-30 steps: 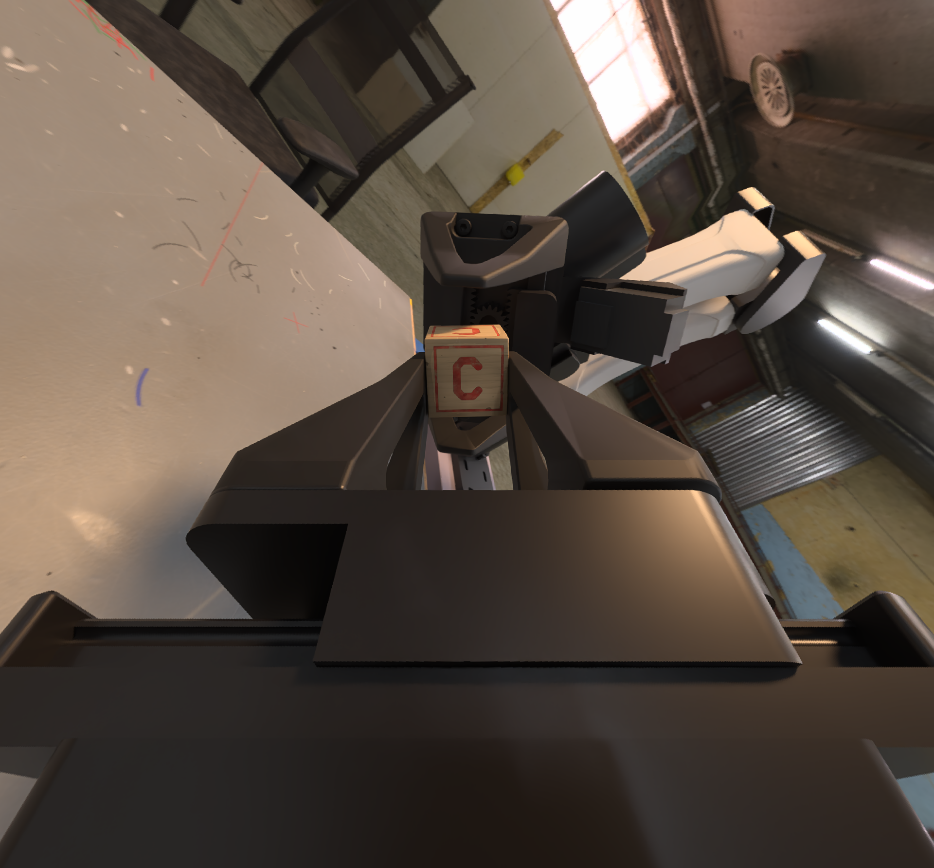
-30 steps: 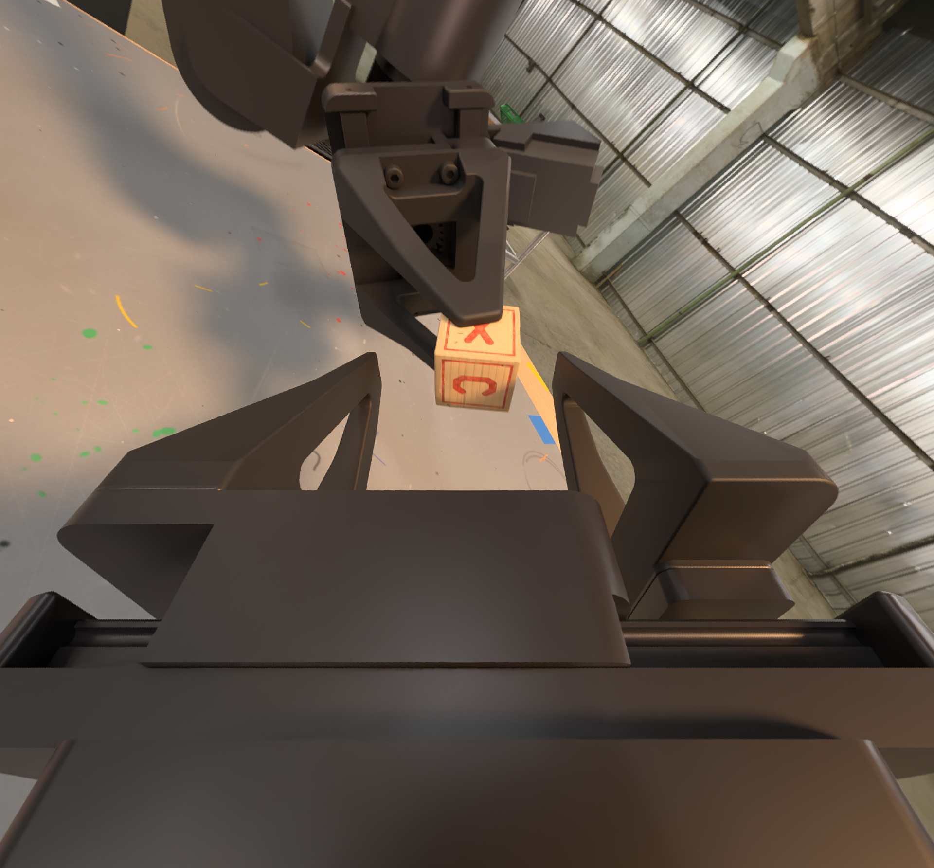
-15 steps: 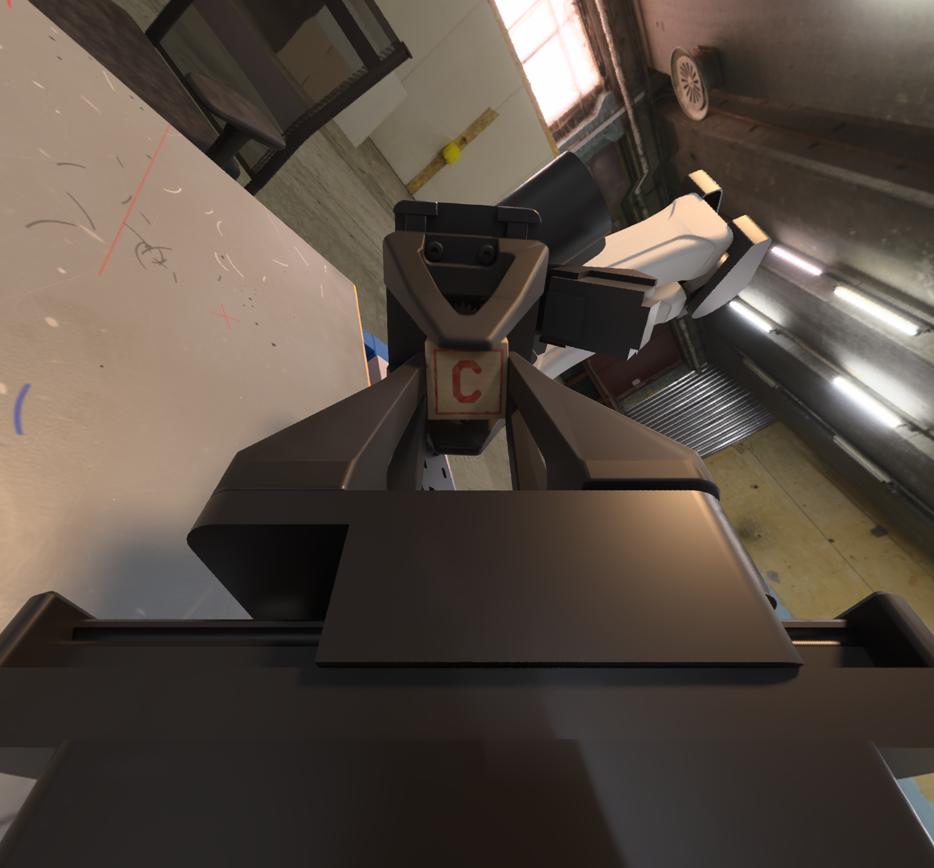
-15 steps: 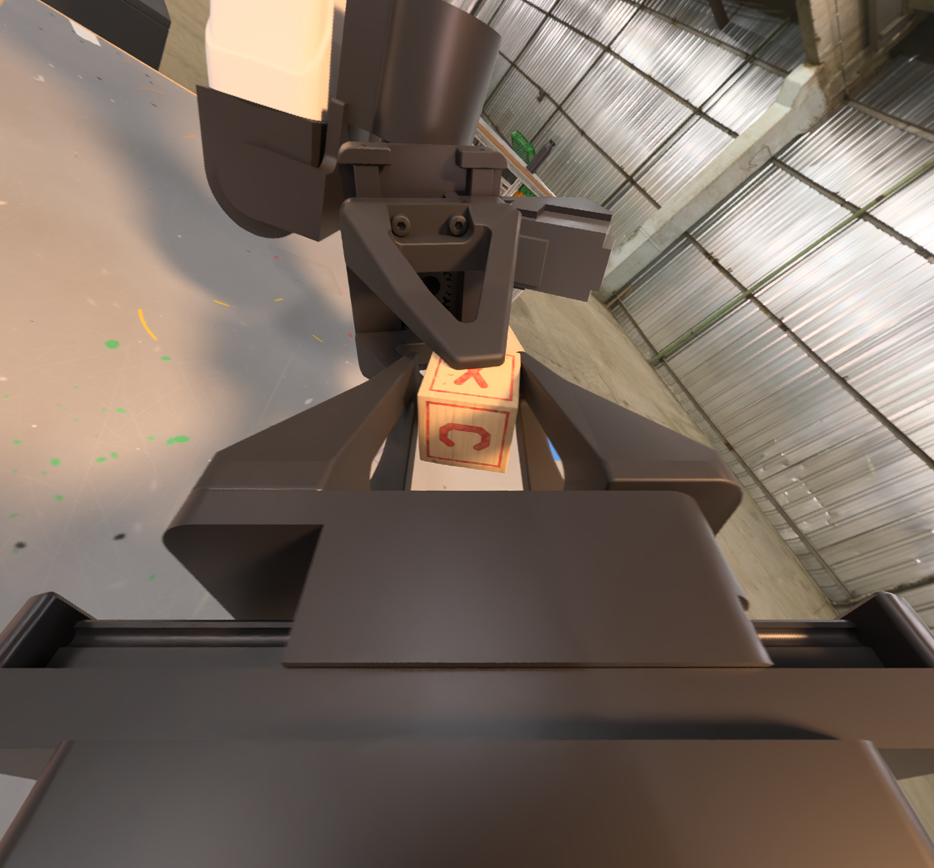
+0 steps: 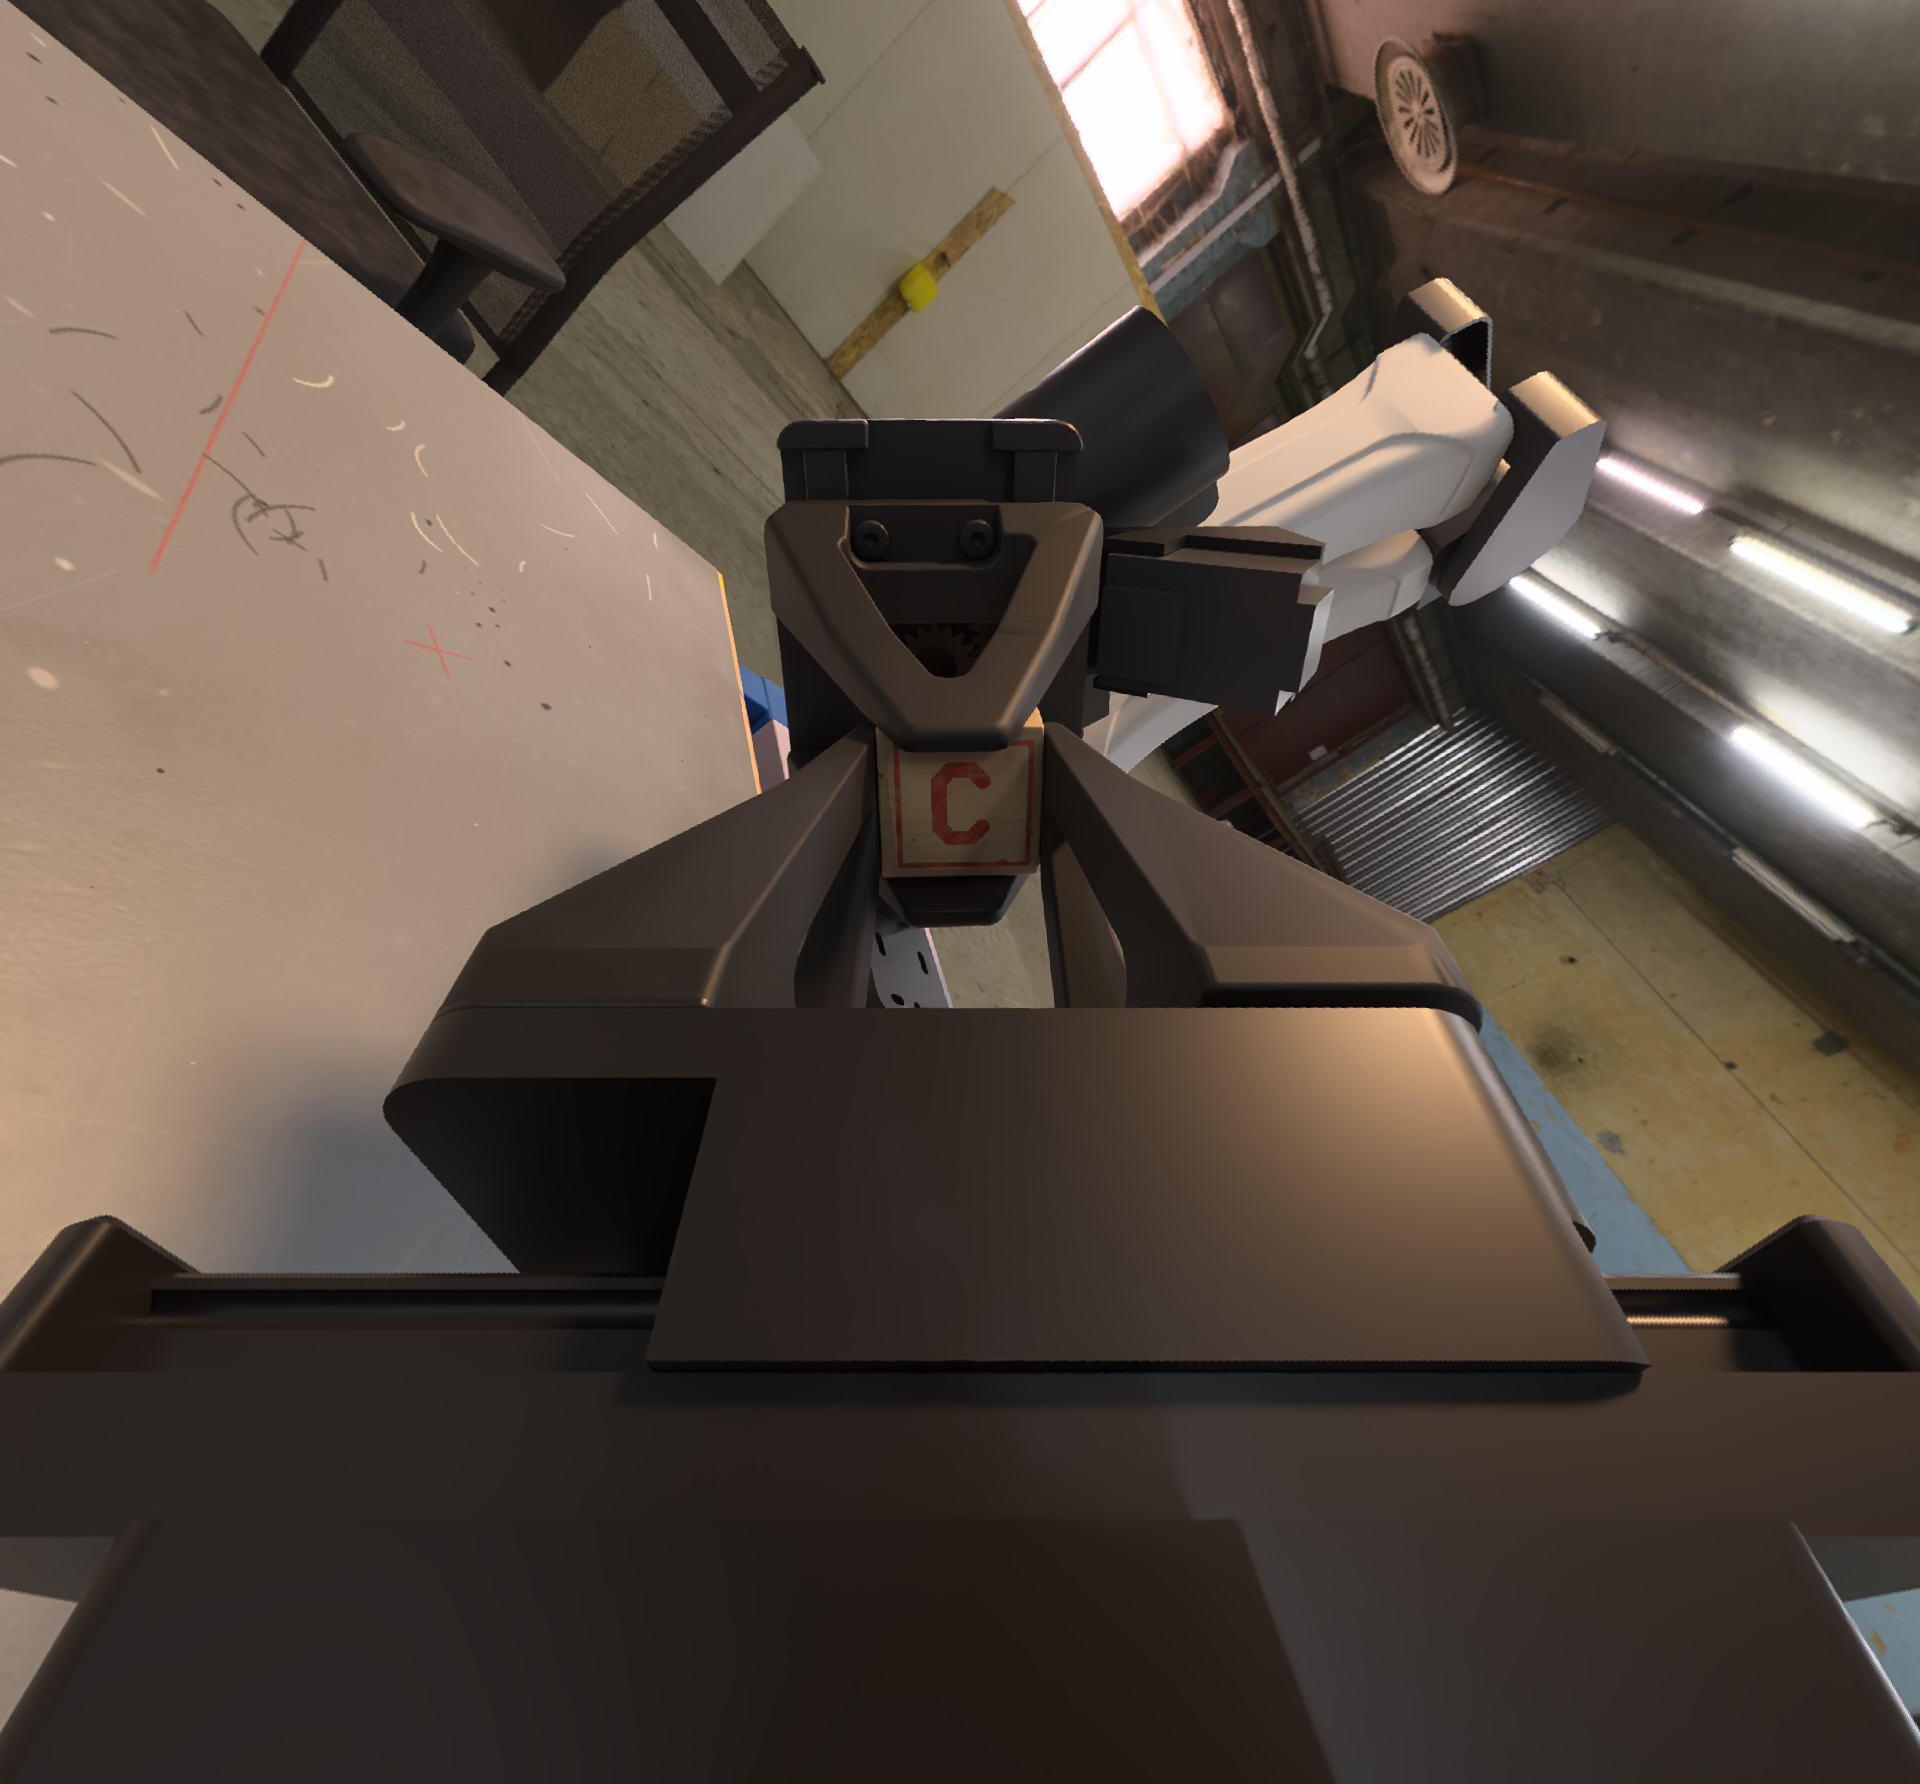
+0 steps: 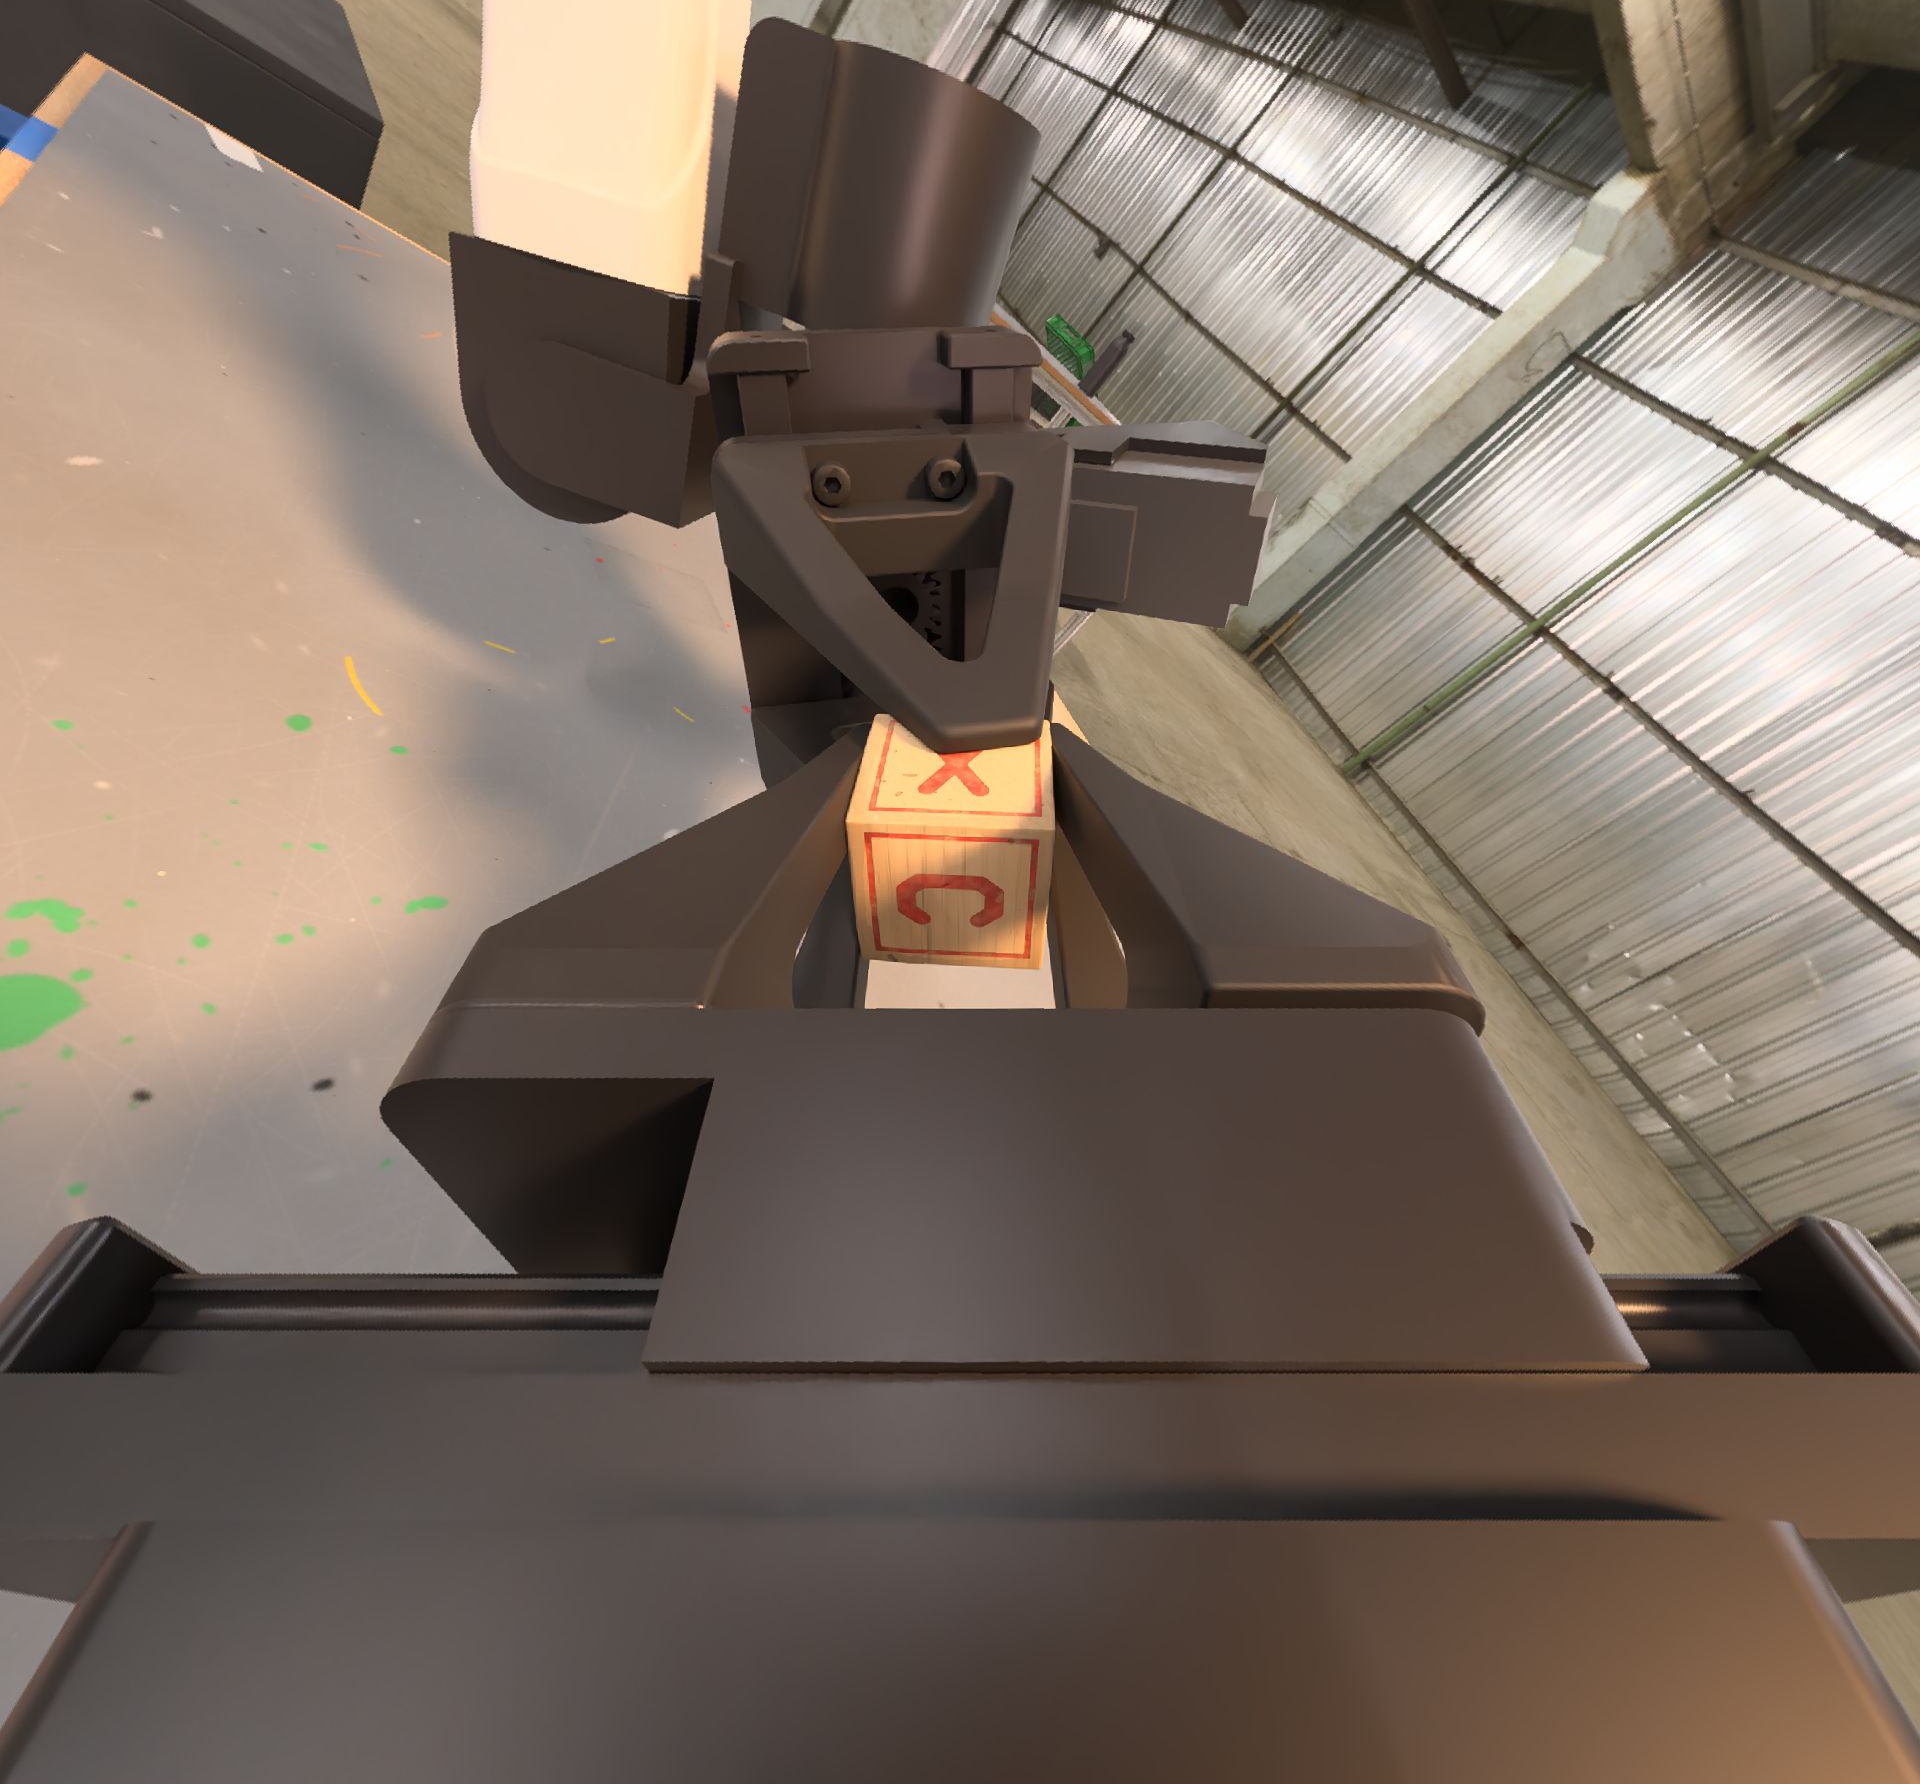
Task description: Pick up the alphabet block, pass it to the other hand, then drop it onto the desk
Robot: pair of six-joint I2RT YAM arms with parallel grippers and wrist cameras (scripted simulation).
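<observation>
We are holding the wooden alphabet block (image 5: 958,804) in mid-air above the desk (image 5: 312,747), off its far edge. Both claws are pinching it at once: L gripper (image 5: 958,815) w/ fingers on its sides, R gripper (image 6: 951,861) squeezing crosswise. Paint specks are dotting the desk below the block.

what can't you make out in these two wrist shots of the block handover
- Left wrist view: the pale wooden cube with red printing shows one face; the left gripper's dark fingers cover its sides.
- Right wrist view: the right gripper hides the speckled grey desk directly below the cube.
</observation>
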